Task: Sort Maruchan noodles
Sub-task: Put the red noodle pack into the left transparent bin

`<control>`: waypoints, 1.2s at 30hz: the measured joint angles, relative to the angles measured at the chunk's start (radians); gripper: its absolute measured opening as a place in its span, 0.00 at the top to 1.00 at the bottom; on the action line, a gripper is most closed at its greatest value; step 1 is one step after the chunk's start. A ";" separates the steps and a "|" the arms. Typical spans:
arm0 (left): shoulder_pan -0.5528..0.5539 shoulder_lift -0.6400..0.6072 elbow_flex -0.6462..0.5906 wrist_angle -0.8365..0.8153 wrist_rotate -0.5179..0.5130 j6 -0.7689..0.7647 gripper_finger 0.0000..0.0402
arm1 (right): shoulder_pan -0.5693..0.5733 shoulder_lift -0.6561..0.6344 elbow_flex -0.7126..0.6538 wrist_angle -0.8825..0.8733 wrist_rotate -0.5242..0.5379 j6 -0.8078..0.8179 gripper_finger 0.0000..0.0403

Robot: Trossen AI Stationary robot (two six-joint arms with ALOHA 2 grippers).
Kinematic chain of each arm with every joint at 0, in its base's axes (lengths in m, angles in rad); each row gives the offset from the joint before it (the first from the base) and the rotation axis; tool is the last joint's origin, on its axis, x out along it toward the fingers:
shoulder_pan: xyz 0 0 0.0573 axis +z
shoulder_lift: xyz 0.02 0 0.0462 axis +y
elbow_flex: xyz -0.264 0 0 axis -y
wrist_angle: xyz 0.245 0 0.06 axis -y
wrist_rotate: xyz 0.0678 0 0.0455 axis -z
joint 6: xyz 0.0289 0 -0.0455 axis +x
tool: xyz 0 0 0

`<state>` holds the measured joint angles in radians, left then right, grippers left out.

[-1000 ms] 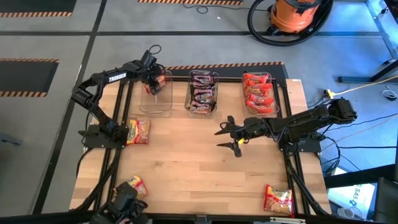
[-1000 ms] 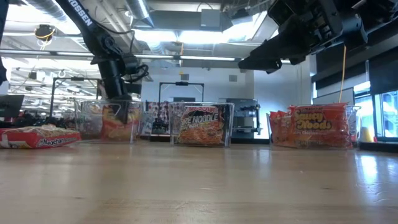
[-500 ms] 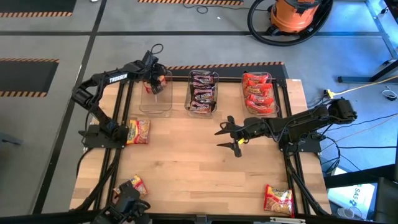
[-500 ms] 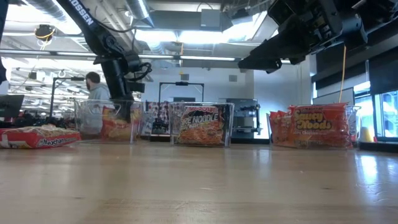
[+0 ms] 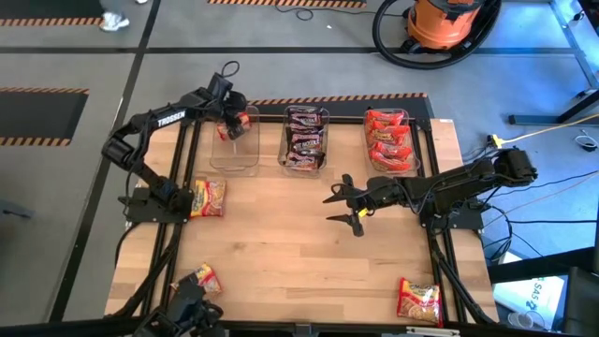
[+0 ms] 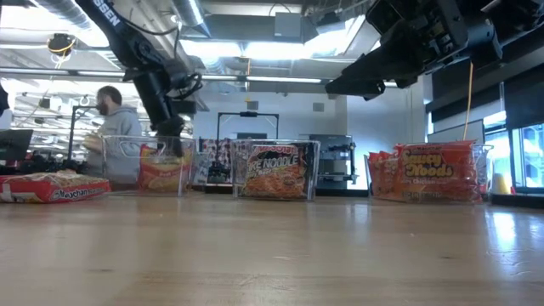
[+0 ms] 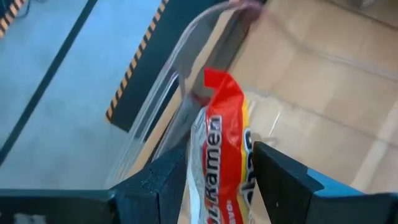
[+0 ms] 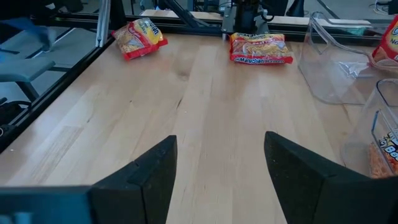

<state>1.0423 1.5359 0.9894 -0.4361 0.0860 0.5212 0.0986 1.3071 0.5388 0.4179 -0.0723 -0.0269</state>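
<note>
My left gripper reaches down into the far-left clear tub and is shut on a red-orange Maruchan packet, which the low view shows standing in that tub. My right gripper hangs open above the middle of the table, touching nothing; it is open in its wrist view too. Three more red-orange packets lie flat on the table: one at the left edge, one near-left, one near-right. My left gripper pinches the packet between its two fingers, one on each flat face. The fingers come from above, slanting down into the tub. The packet's red sealed end reaches past the fingertips, and its lower end sits at the tub floor.
The middle tub holds dark packets and the right tub holds bright red ones, both along the far edge. Bare wood lies between the tubs and the near edge. A person moves in the room behind.
My left gripper has risen slightly and turned a little, still on the packet inside the left tub. A person has walked into view behind the table. My right arm has kept still.
</note>
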 joint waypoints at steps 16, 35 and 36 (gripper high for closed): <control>-0.010 0.041 0.000 -0.061 -0.111 -0.112 0.56 | 0.000 0.000 0.000 0.004 0.000 0.003 0.45; -0.102 0.035 0.059 -0.192 -0.144 0.042 0.86 | 0.000 0.000 0.000 0.008 0.000 0.003 0.45; -0.100 0.035 0.068 -0.217 -0.118 0.061 0.86 | 0.000 0.000 0.000 0.008 0.000 0.003 0.45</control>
<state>0.9421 1.5711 1.0570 -0.6532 -0.0319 0.5818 0.0982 1.3070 0.5392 0.4255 -0.0719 -0.0242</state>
